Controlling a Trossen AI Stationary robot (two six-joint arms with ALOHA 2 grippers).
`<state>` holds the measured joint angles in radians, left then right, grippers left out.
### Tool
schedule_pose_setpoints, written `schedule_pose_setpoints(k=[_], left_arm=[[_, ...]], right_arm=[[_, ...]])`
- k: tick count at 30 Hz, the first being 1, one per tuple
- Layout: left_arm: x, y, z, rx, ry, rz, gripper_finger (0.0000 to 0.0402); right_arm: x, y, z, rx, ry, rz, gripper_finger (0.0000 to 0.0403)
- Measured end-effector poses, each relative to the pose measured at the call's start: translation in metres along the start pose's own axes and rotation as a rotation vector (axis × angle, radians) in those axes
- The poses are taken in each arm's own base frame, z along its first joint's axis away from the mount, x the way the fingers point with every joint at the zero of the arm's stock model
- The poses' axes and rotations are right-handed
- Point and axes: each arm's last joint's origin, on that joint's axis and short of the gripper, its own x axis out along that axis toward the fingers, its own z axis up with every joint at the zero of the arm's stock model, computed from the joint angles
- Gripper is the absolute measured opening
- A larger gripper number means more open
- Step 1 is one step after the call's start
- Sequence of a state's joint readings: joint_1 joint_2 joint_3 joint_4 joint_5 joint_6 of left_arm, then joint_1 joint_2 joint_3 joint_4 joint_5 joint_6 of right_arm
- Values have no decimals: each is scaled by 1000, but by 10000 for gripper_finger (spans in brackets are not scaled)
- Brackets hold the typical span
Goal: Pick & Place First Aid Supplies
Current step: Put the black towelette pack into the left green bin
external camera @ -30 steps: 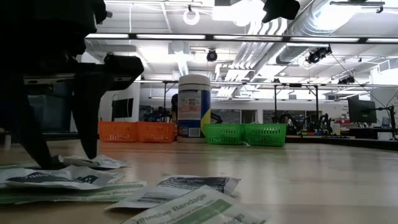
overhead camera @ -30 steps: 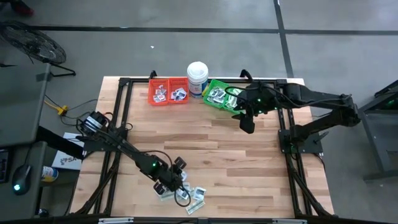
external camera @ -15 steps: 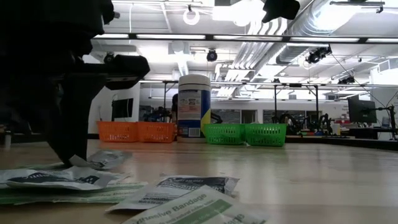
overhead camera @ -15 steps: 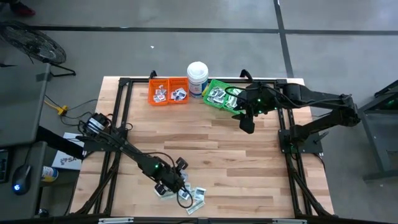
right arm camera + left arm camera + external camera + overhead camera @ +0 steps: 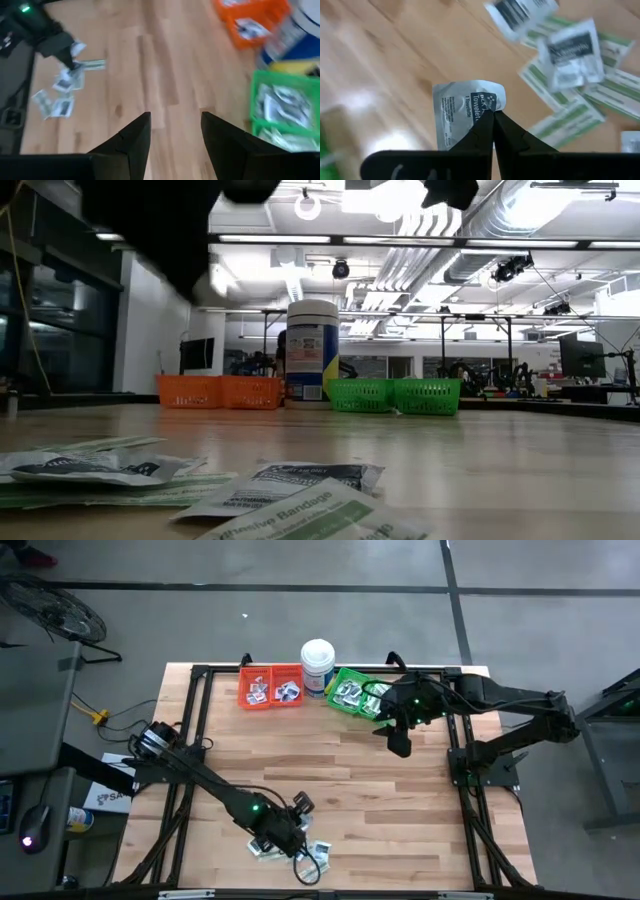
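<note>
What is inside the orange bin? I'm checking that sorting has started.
The orange bin has two compartments, each holding a few square white packets with dark print. The bin floor is only partly covered, and the low view shows only its mesh wall.

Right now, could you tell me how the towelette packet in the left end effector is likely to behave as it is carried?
The towelette packet probably flexes: it curls above the shut left end effector. It looks thin and flat, so likely very light. Pinched only at one edge, it may flap or slip.
</note>
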<state>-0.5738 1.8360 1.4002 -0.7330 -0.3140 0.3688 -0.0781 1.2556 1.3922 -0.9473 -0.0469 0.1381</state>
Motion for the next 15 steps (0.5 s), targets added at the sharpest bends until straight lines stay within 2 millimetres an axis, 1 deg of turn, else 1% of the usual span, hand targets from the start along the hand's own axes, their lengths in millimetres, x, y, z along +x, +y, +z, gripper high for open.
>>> schedule_pose_setpoints(k=[3,6,9,13,15], left_arm=[[-15,16,9,2,-34,31,0],[-33,36,14,-29,-110,49,0],[-52,56,10,-75,-189,66,0],[-83,82,5,-107,-391,84,0],[-100,97,4,-117,-521,107,0]], right_arm=[[1,11,2,-99,-22,79,168],[1,27,4,-226,-70,147,168],[0,42,4,-336,-115,165,168],[1,58,3,-409,-140,160,168],[4,67,3,-430,-150,179,168]])
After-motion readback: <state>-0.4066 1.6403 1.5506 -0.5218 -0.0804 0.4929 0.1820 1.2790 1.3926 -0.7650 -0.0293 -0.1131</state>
